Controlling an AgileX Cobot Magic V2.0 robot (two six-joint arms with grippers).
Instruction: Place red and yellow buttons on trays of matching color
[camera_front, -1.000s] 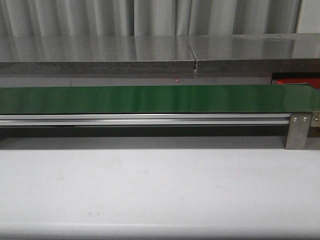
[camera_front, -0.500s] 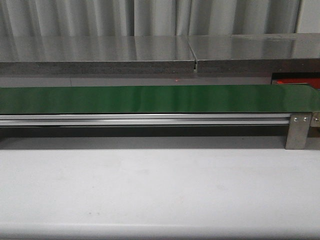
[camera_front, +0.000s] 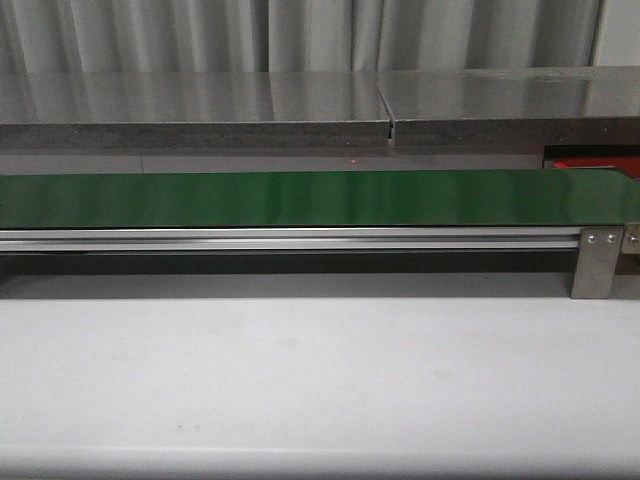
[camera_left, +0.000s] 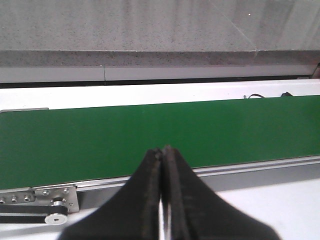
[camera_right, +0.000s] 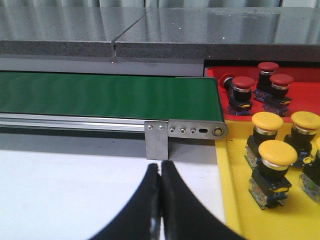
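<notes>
From the front camera I see a white table (camera_front: 320, 380) in the foreground, with a green conveyor belt (camera_front: 300, 198) running across it on an aluminium rail (camera_front: 290, 238). Behind the belt sits a grey speckled stone ledge (camera_front: 200, 110), and pale corrugated panels close off the back of the room.

On my right wrist feed the belt ends at a metal bracket (camera_right: 157, 140), and just past that end lie the two trays. The red tray (camera_right: 300, 85) sits farther back and carries red buttons (camera_right: 243, 90); the yellow tray (camera_right: 235, 200) sits nearer and carries yellow buttons (camera_right: 277, 165), all standing upright on their black bases. In the front view only a sliver of red shows at the far right edge.

The left gripper (camera_left: 162, 152) hangs over the near edge of the belt, its black fingers pressed together with nothing between them. The right gripper (camera_right: 160, 167) hangs over the white table beside the yellow tray, fingers likewise closed and empty.
</notes>
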